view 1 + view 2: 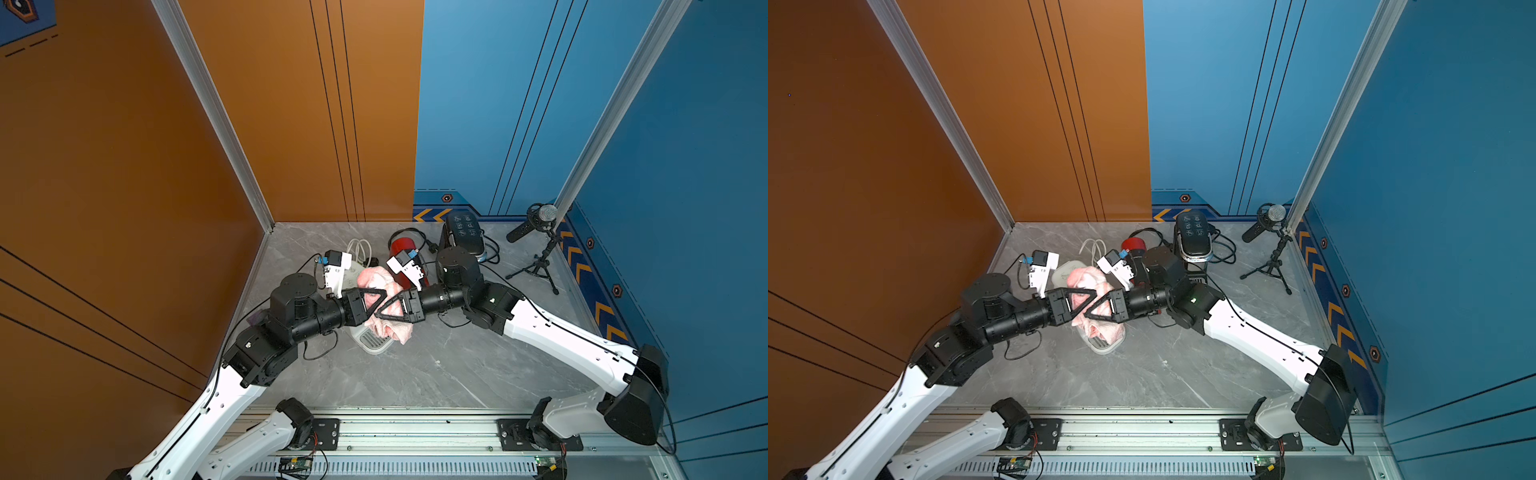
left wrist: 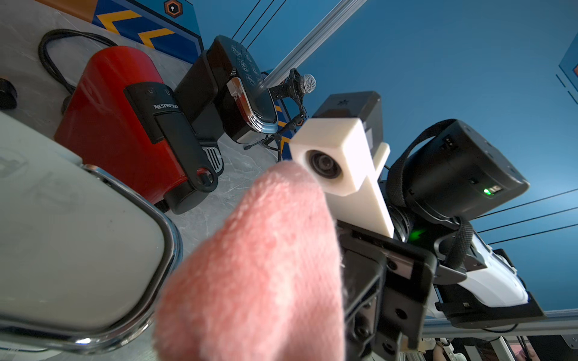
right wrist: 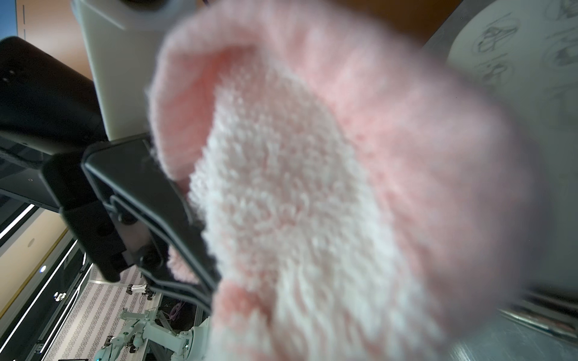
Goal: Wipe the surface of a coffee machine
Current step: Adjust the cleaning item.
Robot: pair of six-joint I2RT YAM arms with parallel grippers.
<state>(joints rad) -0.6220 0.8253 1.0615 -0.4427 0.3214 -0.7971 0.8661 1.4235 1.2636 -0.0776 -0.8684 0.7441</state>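
Pink cloth [image 3: 312, 203] up close, pinched from both sides: left end effector [image 1: 380, 297] clamped onto one fold, right end effector [image 1: 384, 312] closed on another. Hangs over the white coffee machine [image 2: 72, 250] near the middle of the bench [image 1: 436, 374], toward its left edge. Looks early: no panel evidently wiped, whole surface yet to do. Counts: one cloth, three coffee machines including the red machine [image 2: 119, 125] and black machine [image 2: 219, 87], one microphone [image 1: 546, 212].

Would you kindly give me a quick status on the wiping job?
Left claw, right claw shut on pink cloth. Cloth bunched over white coffee machine. Red machine and cables crowd behind.
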